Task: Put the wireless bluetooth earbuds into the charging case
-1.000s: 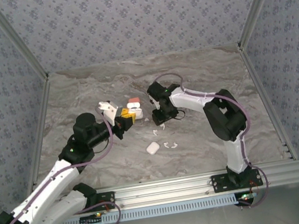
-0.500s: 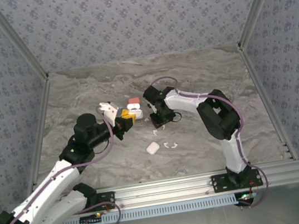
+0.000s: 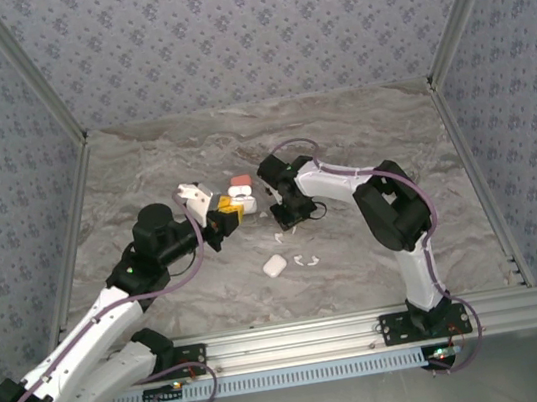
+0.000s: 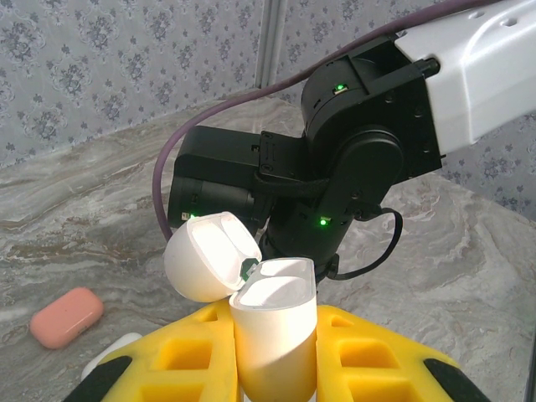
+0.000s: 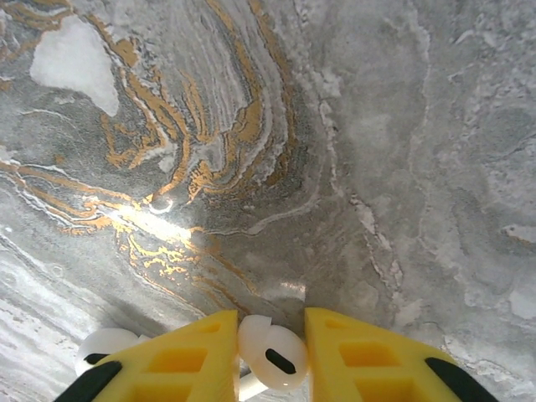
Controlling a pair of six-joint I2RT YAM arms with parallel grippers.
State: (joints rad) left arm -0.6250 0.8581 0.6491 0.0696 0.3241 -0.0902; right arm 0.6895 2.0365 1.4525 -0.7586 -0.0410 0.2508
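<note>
Grey marbled table [image 3: 141, 159], patterned walls [image 3: 243, 33]

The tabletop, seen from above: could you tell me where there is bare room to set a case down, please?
The table is bare along the back wall, left of the left arm, and right of the right arm up to the side rail. The middle is crowded: the open white case, pink case, closed white case and loose earbuds.

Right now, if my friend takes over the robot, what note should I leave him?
Left gripper: shut on the open white case, lid up.
Right gripper: pinching a white earbud on the table.
Loose earbuds and a closed white case lie nearer the bases; pink case farther back.
Done: case opened, bud gripped. Left: seat it, then the others.
</note>
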